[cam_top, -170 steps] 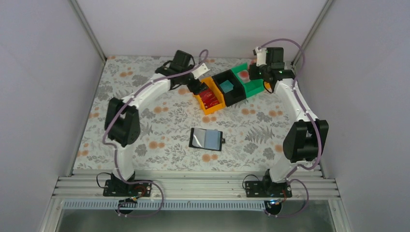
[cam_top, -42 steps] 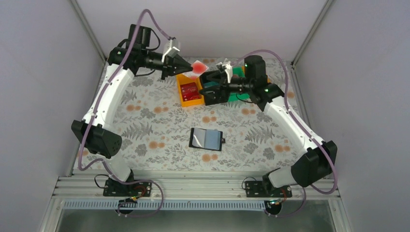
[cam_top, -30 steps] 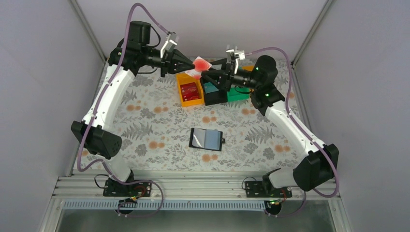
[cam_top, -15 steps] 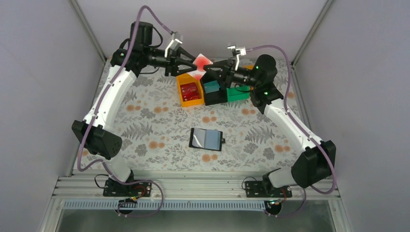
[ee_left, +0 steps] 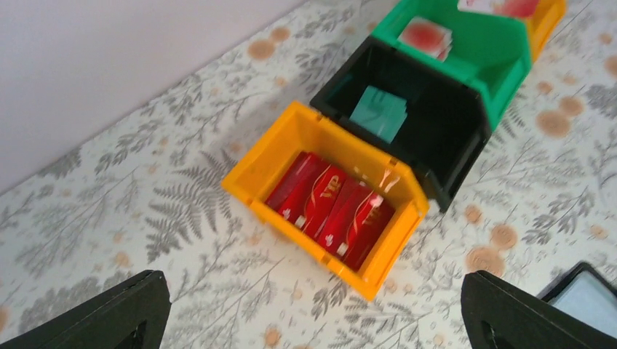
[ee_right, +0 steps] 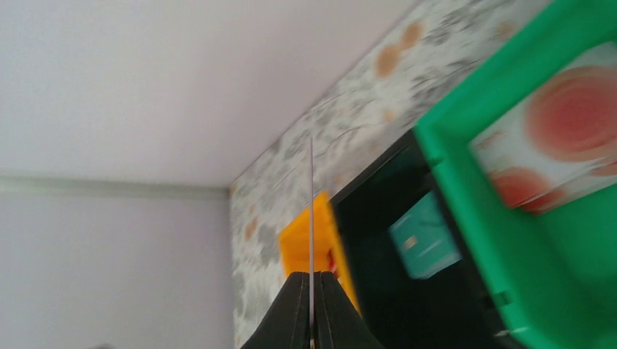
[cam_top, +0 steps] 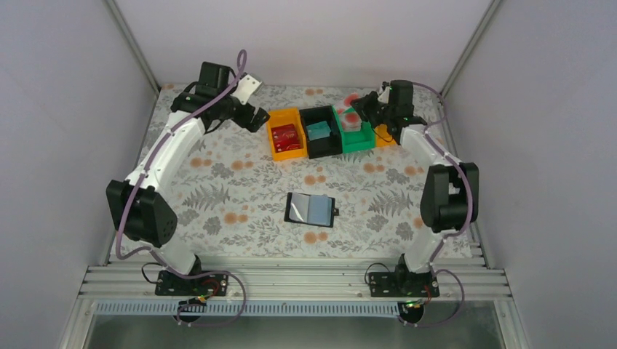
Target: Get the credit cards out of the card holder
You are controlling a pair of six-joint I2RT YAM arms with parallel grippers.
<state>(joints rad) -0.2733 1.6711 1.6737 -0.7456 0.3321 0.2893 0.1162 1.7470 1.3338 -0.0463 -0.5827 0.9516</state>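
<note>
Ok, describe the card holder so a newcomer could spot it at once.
On the floral table, come nearer than the row of bins at the far edge, to the middle. The card holder lies flat and open there by itself: a black wallet with pale blue-grey faces, not a plastic box.

Count: bins ×4, namely orange bin point(ee_left: 378, 273), black bin point(ee_left: 455, 156), green bin point(ee_left: 502, 80) and a second orange bin point(cam_top: 383, 137) to the right of the green one. Red VIP cards point(ee_left: 331, 207) in the first orange bin: looks like 2 side by side, but the edges are blurry, so not firm. Teal card point(ee_left: 378, 114): 1. Red-spotted cards: 2, one in the green bin point(ee_left: 426, 36) and one held by the right gripper. Card holder point(cam_top: 332, 211): 1, open, with 2 pale faces showing. Credit cards point(cam_top: 319, 209): can't separate them from those faces, so no count. Arms: 2, left arm point(cam_top: 164, 156) and right arm point(cam_top: 436, 156). Purple cables: 2, one per arm point(cam_top: 240, 62).
</note>
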